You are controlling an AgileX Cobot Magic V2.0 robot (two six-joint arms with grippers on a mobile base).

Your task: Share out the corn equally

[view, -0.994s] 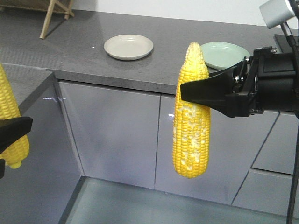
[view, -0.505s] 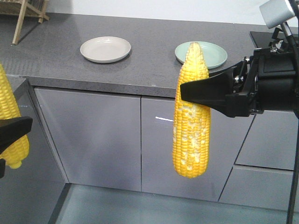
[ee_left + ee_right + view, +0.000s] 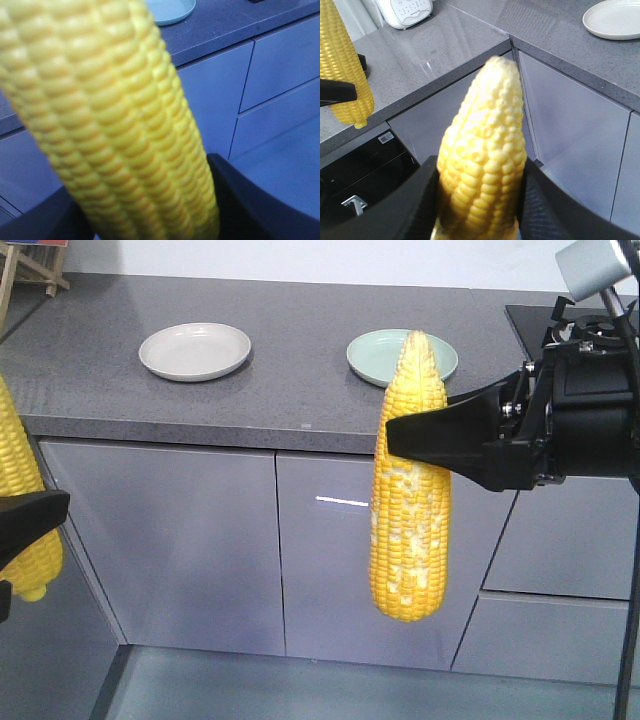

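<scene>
I see my right gripper (image 3: 400, 440) clamped across the upper part of the pale-patched cob (image 3: 410, 550), which hangs upright with its tip up. Beyond the gripper, just behind that tip, a green plate (image 3: 372, 350) sits on the grey desk (image 3: 290, 390). A white plate (image 3: 195, 350) lies farther to the gripper's left. At the frame's left edge my left gripper (image 3: 25, 528) grips a second cob (image 3: 18, 465).

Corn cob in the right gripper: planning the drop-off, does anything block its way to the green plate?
Nothing visible does. The white-patched yellow corn cob hangs in the right gripper; the grey countertop around the round pale green plate is bare.
</scene>
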